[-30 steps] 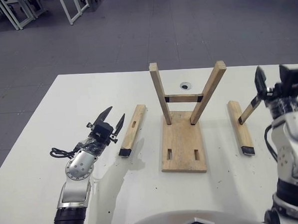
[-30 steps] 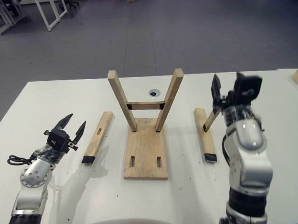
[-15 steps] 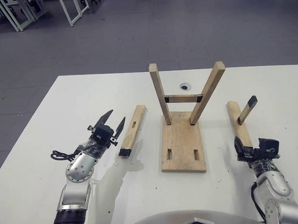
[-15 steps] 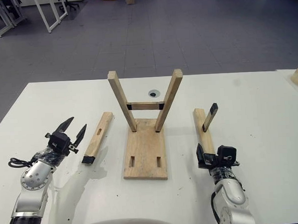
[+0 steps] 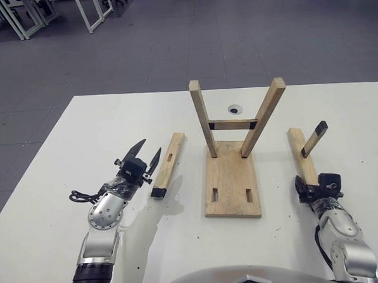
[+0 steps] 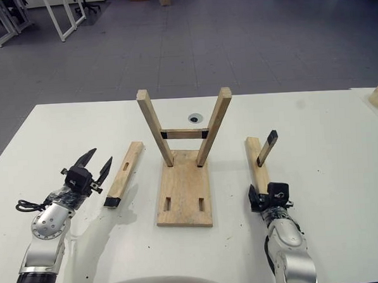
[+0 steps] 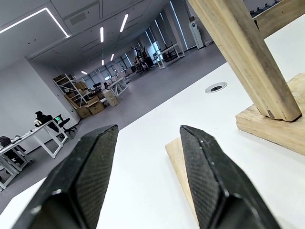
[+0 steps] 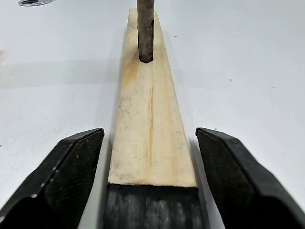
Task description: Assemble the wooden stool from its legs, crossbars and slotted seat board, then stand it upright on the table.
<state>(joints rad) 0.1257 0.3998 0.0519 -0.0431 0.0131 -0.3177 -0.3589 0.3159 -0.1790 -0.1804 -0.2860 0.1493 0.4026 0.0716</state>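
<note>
A: So, where do we take hold?
B: Our right gripper (image 5: pixel 318 187) has its fingers apart, straddling the black-capped near end of the loose leg (image 5: pixel 302 158) at three o'clock of the seat board (image 5: pixel 232 183). A crossbar (image 5: pixel 314 138) stands tilted in that leg's slot.
A: Then we close squarely on the wood, low down, and lift gently so the bar stays seated.
B: Our left gripper (image 5: pixel 148 149) is spread too, holding nothing, just beside the other leg (image 5: pixel 168 161) at nine o'clock.

Bare table (image 5: pixel 81 134) lanes between seat board (image 5: pixel 232 183), left leg (image 5: pixel 168 161) and right leg (image 5: pixel 302 158)
</note>
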